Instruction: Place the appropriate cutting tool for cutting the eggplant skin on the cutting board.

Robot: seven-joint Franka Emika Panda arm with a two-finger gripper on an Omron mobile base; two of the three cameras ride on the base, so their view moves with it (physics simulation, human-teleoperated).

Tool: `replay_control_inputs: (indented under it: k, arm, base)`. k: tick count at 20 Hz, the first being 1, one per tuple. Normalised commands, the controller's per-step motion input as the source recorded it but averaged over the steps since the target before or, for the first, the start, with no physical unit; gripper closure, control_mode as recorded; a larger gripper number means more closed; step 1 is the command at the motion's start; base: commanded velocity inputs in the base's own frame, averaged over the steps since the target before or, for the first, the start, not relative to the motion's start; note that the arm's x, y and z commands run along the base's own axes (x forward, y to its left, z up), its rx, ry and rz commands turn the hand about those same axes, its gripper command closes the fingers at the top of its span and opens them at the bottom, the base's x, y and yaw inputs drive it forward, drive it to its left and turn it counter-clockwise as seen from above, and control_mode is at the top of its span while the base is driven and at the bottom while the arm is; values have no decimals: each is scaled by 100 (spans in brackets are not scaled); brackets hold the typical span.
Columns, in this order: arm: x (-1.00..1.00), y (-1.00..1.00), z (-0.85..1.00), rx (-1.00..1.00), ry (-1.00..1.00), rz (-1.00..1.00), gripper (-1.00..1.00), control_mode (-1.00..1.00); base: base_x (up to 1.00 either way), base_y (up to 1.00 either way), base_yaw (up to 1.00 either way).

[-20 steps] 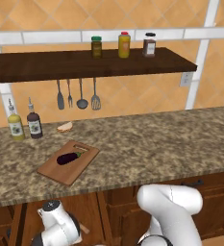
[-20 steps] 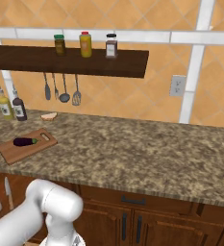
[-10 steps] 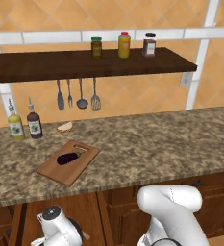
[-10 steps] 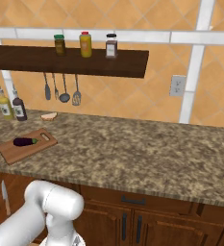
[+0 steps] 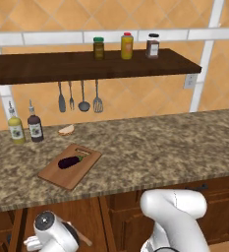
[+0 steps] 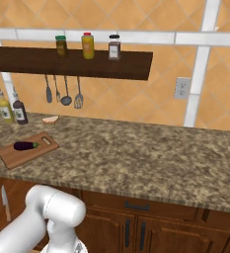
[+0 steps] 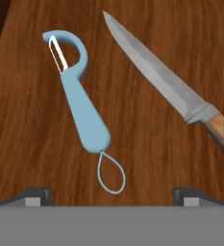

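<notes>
- The peeler (image 7: 87,113) lies on the wooden floor of the open drawer (image 5: 86,214), blue handle toward the gripper (image 7: 112,197), its thin cord loop nearest of all.
- The jaws stand wide apart with nothing between them; the peeler is untouched.
- Beside the peeler, well clear of it, is the knife (image 7: 152,67), blade slanting away, wooden handle off to the right of the hand view.
- Over the last second the hand shifts a little leftward in the left base view, and more of the knife's handle comes out from behind it there. That looks like fine lining-up over the peeler rather than a grasp.
- How high the jaws hang above the drawer floor is perhaps hard to judge from here.
- The next move calls for centring on the blue handle and lowering; straying right could knock the knife.
- On the tabletop (image 5: 160,147), the cutting board (image 5: 59,178) and the eggplant (image 5: 69,162) on it are unmoved. The bare wood around the eggplant should take the peeler, so the placing is all ahead.
</notes>
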Motion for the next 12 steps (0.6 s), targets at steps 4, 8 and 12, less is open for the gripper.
replay_control_inputs:
  k: [4,8,12]
  arm:
    - [26,5,-2,0,-8,1,-100,-100]
    - [40,3,0,0,-1,1,-100,-100]
    - [39,0,0,0,3,2,-100,-100]
  base:
    - [0,0,0]
    - [0,0,0]
    - [0,0,0]
